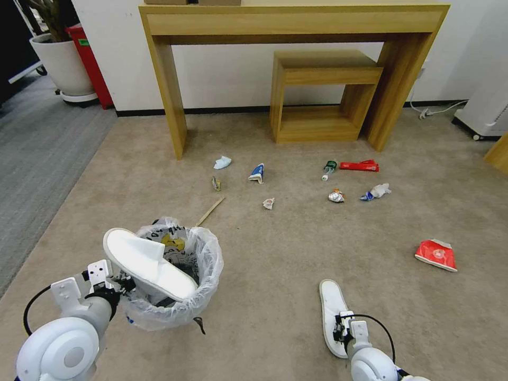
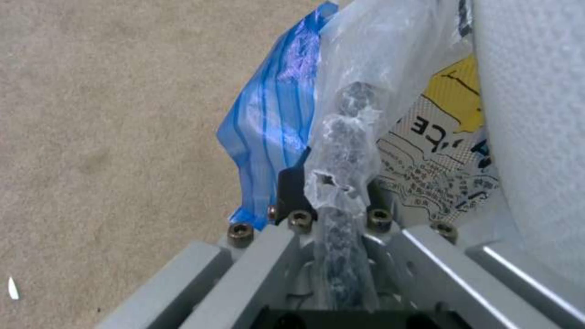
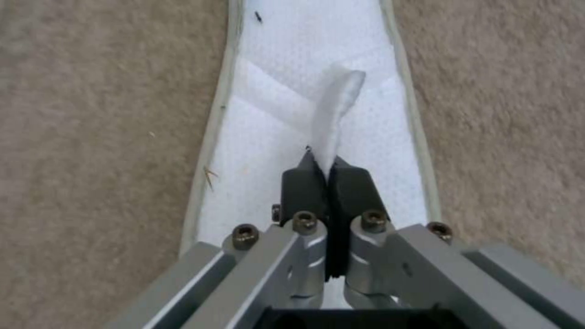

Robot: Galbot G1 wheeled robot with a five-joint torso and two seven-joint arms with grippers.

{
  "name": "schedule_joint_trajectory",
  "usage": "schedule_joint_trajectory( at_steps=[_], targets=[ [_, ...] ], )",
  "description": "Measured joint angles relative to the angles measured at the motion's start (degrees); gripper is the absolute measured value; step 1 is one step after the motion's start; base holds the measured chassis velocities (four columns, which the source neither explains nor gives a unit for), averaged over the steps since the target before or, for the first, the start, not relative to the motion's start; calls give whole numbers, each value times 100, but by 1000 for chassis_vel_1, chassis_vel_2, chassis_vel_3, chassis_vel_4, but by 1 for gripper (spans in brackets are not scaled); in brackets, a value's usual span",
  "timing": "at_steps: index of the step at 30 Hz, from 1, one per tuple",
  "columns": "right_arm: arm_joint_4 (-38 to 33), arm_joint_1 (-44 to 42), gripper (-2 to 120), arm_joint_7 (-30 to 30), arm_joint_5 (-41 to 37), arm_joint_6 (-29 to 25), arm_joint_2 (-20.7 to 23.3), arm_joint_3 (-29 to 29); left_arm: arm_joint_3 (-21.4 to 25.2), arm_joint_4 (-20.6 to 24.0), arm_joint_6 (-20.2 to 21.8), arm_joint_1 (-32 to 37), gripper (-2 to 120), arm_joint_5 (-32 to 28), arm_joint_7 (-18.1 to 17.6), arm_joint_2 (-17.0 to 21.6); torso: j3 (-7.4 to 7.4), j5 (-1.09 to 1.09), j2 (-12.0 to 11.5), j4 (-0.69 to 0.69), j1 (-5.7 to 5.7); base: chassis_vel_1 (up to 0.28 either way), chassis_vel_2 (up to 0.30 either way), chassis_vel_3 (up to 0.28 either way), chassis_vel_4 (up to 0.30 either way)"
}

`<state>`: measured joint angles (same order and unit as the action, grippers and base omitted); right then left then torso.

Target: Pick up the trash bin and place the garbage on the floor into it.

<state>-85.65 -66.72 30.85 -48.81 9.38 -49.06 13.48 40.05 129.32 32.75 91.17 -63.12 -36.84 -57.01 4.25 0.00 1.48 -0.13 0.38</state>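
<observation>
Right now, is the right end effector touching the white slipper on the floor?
Touching. In the right wrist view the right end effector is closed on the strap of the white slipper, pinching it between its dark fingertips.

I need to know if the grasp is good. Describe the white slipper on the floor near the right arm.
The white slipper lies flat, sole down, on the beige carpet. It looks like thin textured fabric with a pale edge. The right hand is shut on its strap, pinching it into an upright fold.
</observation>
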Motion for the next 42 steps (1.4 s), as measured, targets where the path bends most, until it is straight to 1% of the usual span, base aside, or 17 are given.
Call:
schedule_joint_trajectory(
  at_steps=[7, 9, 10, 13, 14, 17, 21, 24, 25, 30, 33, 34, 36, 37, 39, 40, 42],
  targets=[
    [-330, -170, 0, -459, 233, -643, 99, -308, 38, -23, -10, 13, 0, 5, 5, 9, 0, 1, 0, 0, 0, 0, 0, 0, 0],
    [-692, -215, 0, -766, 322, -1019, 229, -522, 41, -23, -11, 18, 0, 11, 5, 5, 0, 0, 0, 0, 0, 0, 0, 0, 0],
    [-692, -215, 0, -766, 322, -1019, 229, -522, 41, -23, -11, 18, 0, 11, 5, 5, 0, 0, 0, 0, 0, 0, 0, 0, 0],
    [-1392, -105, 0, -1169, 363, -1416, 474, -733, 38, 21, -11, 23, 0, 15, 5, -11, 0, 0, 0, 0, 0, 0, 0, 0, 0],
    [-1392, -105, 0, -1169, 363, -1416, 474, -733, 38, 21, -11, 23, 0, 15, 5, -11, 0, 0, 0, 0, 0, 0, 0, 0, 0],
    [-2074, 268, 0, -1539, 298, -1659, 737, -812, 26, 65, 1, 26, 0, 17, -6, -27, 0, 0, 0, 0, 0, 0, 0, 0, 0],
    [-2536, 638, 0, -1837, 82, -1799, 943, -766, 15, 99, 11, 27, 0, 18, -18, -32, 0, -1, 0, 1, 0, 0, 0, 0, 0],
    [-2936, 1193, 0, -2296, -141, -2033, 1114, -510, 13, 132, 25, 18, 0, 18, -37, -30, 0, -1, 0, 1, 0, 0, 0, 0, 0],
    [-2936, 1193, 0, -2296, -141, -2033, 1114, -510, 13, 132, 25, 18, 0, 18, -37, -30, 0, -1, 0, 1, 0, 0, 0, 0, 0],
    [-3248, 2103, 0, -2837, -487, -2347, 1172, 38, 12, 183, 42, -5, 0, -6, -71, -29, 0, 0, 0, 0, 0, 0, 0, 0, 0],
    [-3274, 2855, 0, -3102, -589, -2575, 1036, 578, 16, 230, 57, -2, 0, -22, -93, -41, 0, 0, 0, 1, 0, 0, 0, 0, 0],
    [-3274, 2855, 0, -3102, -589, -2575, 1036, 578, 16, 230, 57, -2, 0, -22, -93, -41, 0, 0, 0, 1, 0, 0, 0, 0, 0],
    [-3274, 3258, 0, -3242, -632, -2655, 868, 980, 30, 291, 75, 18, 0, -44, -114, -57, 0, 0, 0, 1, -1, 0, 0, 0, 0],
    [-3274, 3258, 0, -3242, -632, -2655, 868, 980, 30, 291, 75, 18, 0, -44, -114, -57, 0, 0, 0, 1, -1, 0, 0, 0, 0],
    [-3262, 3547, 0, -3310, -629, -2693, 678, 1389, 48, 347, 82, 43, 0, -51, -126, -78, 0, 0, 0, 0, -1, 0, 0, 0, 0],
    [-3262, 3547, 0, -3310, -629, -2693, 678, 1389, 48, 347, 82, 43, 0, -51, -126, -78, 0, 0, 0, 0, -1, 0, 0, 0, 0],
    [-3215, 3748, 0, -3321, -604, -2716, 540, 1741, 70, 380, 89, 64, 0, -52, -138, -95, 0, 0, 0, 0, -1, 0, 0, 0, 0]
  ],
)
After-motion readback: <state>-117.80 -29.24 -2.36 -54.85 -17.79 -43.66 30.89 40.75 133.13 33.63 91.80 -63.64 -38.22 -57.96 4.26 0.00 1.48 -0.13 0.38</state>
